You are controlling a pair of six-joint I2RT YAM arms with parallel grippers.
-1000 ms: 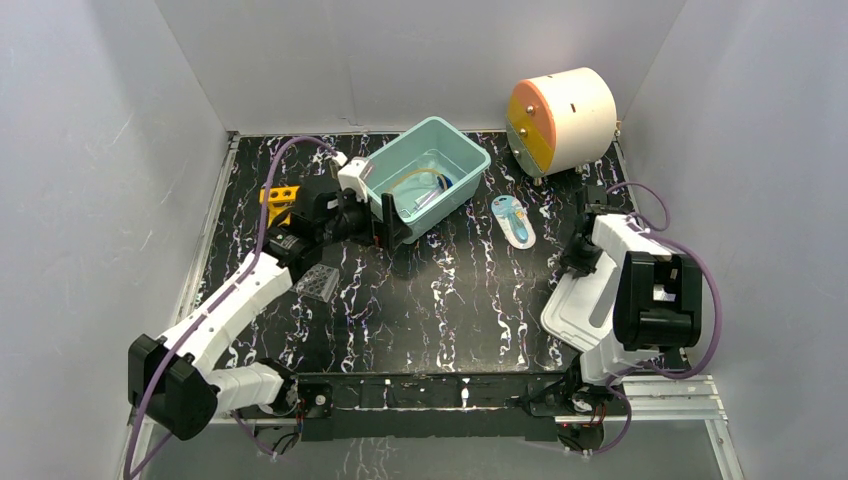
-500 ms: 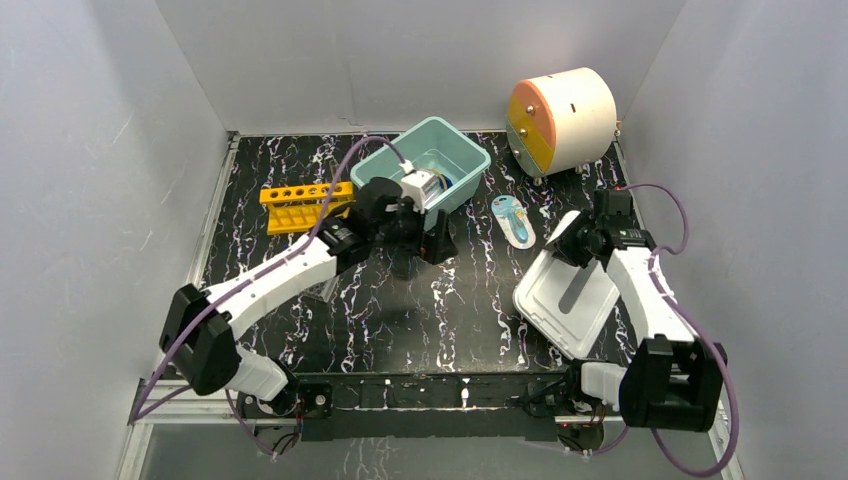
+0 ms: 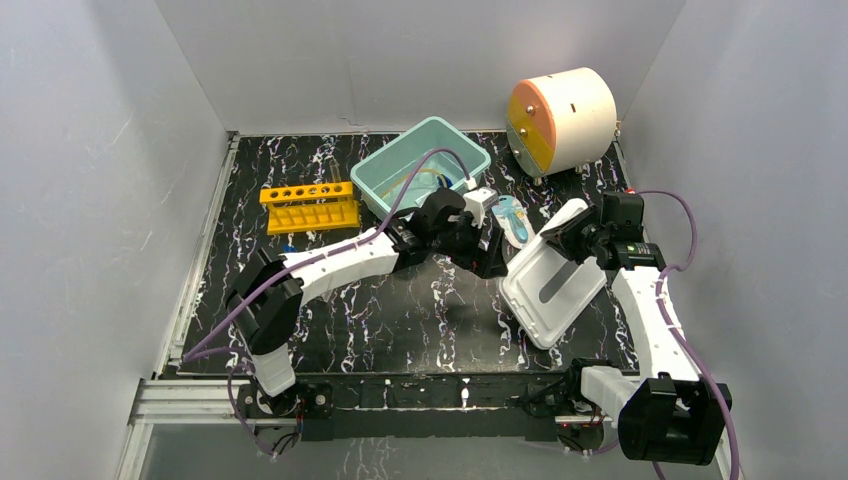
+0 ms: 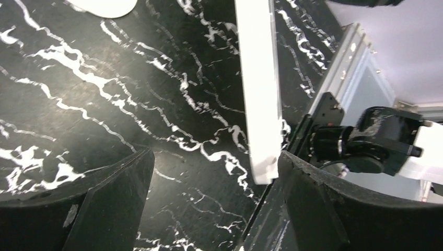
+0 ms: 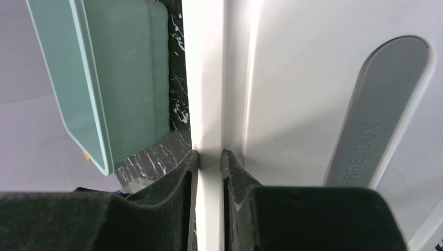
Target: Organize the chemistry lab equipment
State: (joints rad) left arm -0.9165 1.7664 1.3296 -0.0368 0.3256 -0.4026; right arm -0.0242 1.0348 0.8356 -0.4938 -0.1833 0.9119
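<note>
My right gripper (image 3: 573, 228) is shut on the rim of a white bin lid (image 3: 548, 285) and holds it tilted over the table's right side; the right wrist view shows the rim (image 5: 209, 104) pinched in my gripper (image 5: 209, 156). My left gripper (image 3: 495, 258) is open beside the lid's left edge; in the left wrist view the lid's edge (image 4: 257, 89) stands between the jaws of the gripper (image 4: 215, 154), close to the right one. The teal bin (image 3: 470, 160) holds amber tubing (image 3: 425, 180) and blue-capped tubes. The yellow tube rack (image 3: 310, 205) stands at the left. The glass dish is hidden.
A white card with a blue item (image 3: 515, 222) lies between the bin and the lid. A white and orange drum (image 3: 562, 118) stands at the back right. The teal bin's side shows in the right wrist view (image 5: 104, 78). Grey walls close in the table.
My left arm has swung right from the teal bin to the lid's left edge. My right gripper has brought the lid up and toward the middle, tilting it.
</note>
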